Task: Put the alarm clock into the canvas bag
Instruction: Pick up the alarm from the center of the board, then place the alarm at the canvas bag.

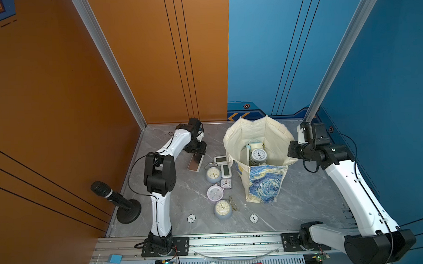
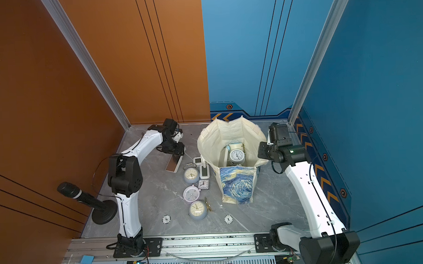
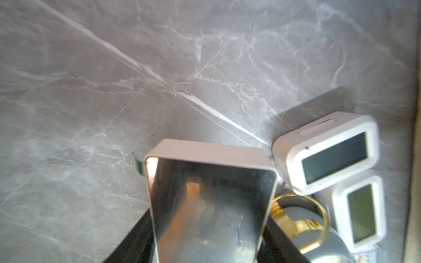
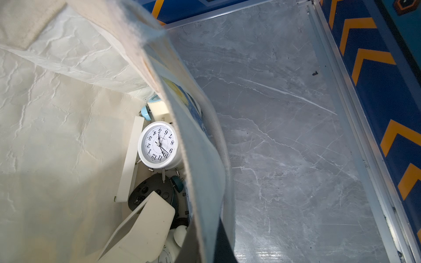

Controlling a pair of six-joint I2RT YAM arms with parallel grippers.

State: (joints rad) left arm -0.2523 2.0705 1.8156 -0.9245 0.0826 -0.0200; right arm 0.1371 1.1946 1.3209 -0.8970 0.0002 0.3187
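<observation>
Top views, bag: The canvas bag is stood upright on the grey table with its mouth wide open. It is seen in both top views.
Top views, right gripper: The right gripper is pinched tight on the bag's rim, at the bag's right side.
Top views, left gripper: The left gripper is closed on the far end of the mirror alarm clock.
Top views, clock place: The mirror alarm clock is found outside the bag, to its left and low by the table. Whether it is lifted cannot be told.
Top views, more things: 6 other clocks are laid on the table just left of the bag. A white round clock is seen inside the bag.
Left wrist, grip: The mirror alarm clock is held between 2 black fingers, 1 on each side.
Left wrist, neighbours: 2 white screen clocks are seen just beside it.
Right wrist, bag: The cream inside of the bag is shown, with the white round clock resting on other clocks.
Right wrist, grip: The bag's rim is drawn up toward the camera. The fingers are mostly hidden.
</observation>
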